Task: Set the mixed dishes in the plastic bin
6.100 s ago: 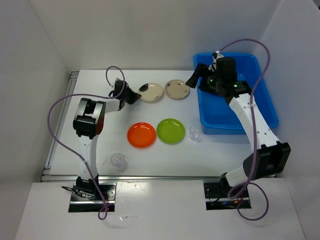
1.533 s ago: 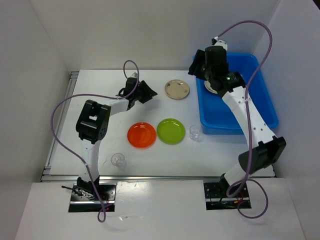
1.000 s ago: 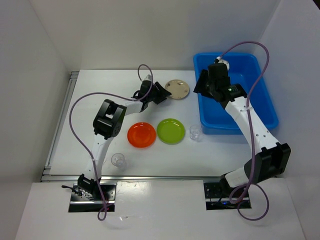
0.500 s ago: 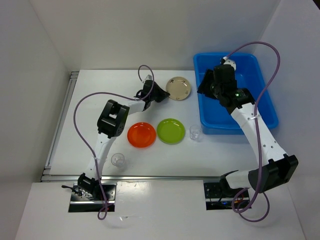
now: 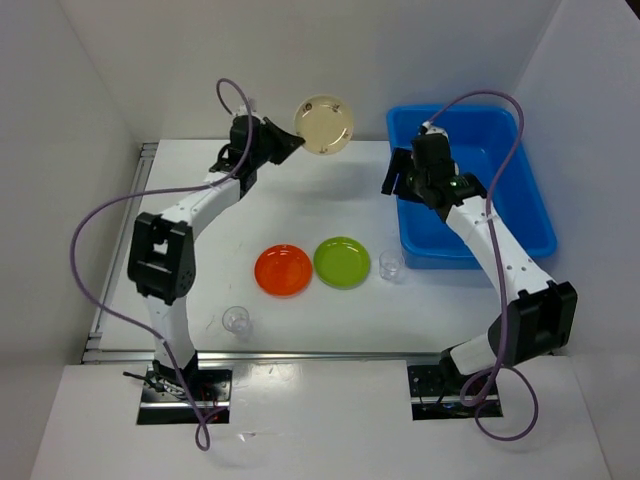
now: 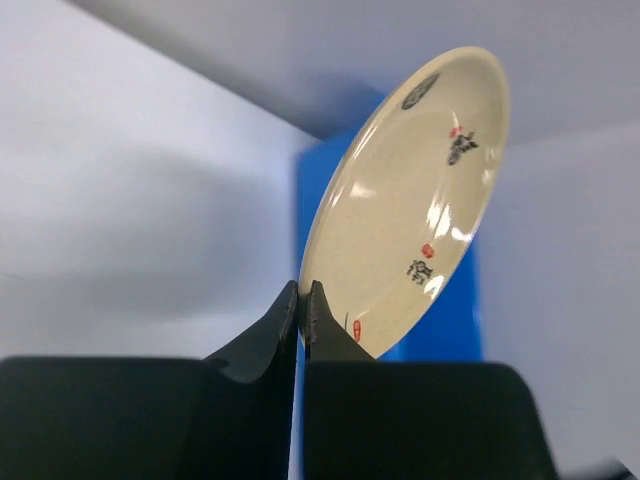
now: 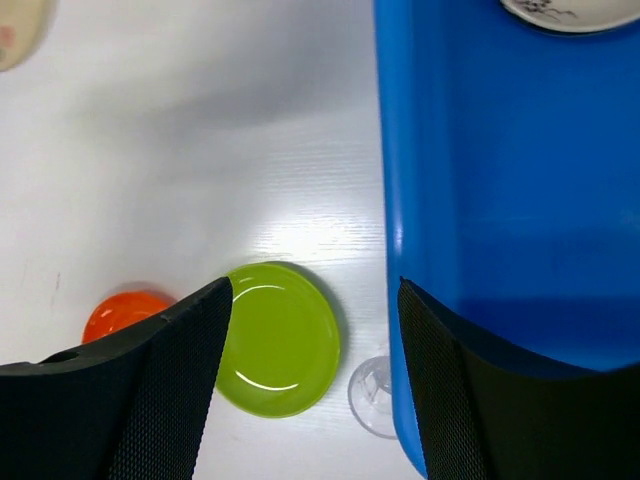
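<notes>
1. The left fingers [image 6: 268,345] are shut tight on the edge of a beige plate [image 6: 410,190] with dark marks.
2. That plate is up in the air, tipped on its side. It is to the left of the blue bin [image 5: 470,255] and does not touch it.
3. The right fingers [image 7: 180,380] are spread wide and hold nothing. They hang over the left wall of the bin.
4. A second beige plate [image 7: 570,12] lies inside the bin.
5. The green plate [image 5: 341,262] lies flat on the table [image 5: 330,200], left of the bin's near corner.
6. The orange plate [image 5: 283,270] lies just beside the green plate, on the side away from the bin.
7. 1 clear cup [image 5: 391,265] stands just beside the bin's near left corner, between the bin and the green plate.
8. The other clear cup [image 5: 237,321] stands well apart from the bin, past the orange plate.
</notes>
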